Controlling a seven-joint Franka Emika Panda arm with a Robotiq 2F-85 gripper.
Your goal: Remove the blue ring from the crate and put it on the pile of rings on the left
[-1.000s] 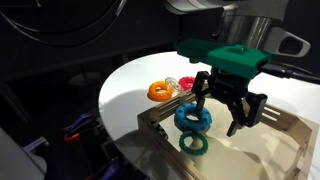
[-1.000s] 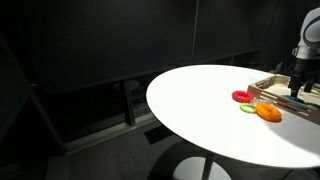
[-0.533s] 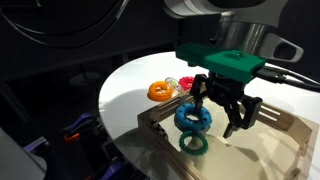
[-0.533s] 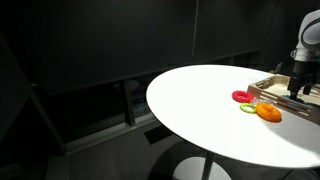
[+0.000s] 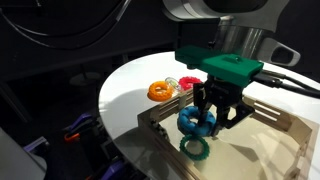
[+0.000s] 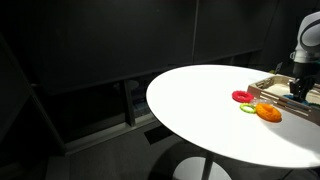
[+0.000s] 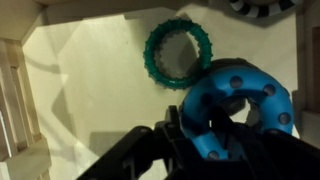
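Wooden crate [image 5: 268, 150] holds the blue ring [image 5: 192, 122], one side of it within the half-closed claw [image 5: 218, 122].

The gripper [image 5: 214, 120] has shifted over the blue ring [image 5: 188, 122], its jaws drawn narrower, apparently straddling the ring's near side.

The tool [image 5: 215, 122] is matte black, with angular, jointed fingers [image 7: 150, 160] that look plain black in the wrist view. Directly above the tool sits a boxy teal-green mount [image 5: 222, 68]. Higher still, the arm [image 5: 240, 14] is a smooth pale-grey cylinder. A thin black cable [image 5: 296, 86] trails beside the mount.
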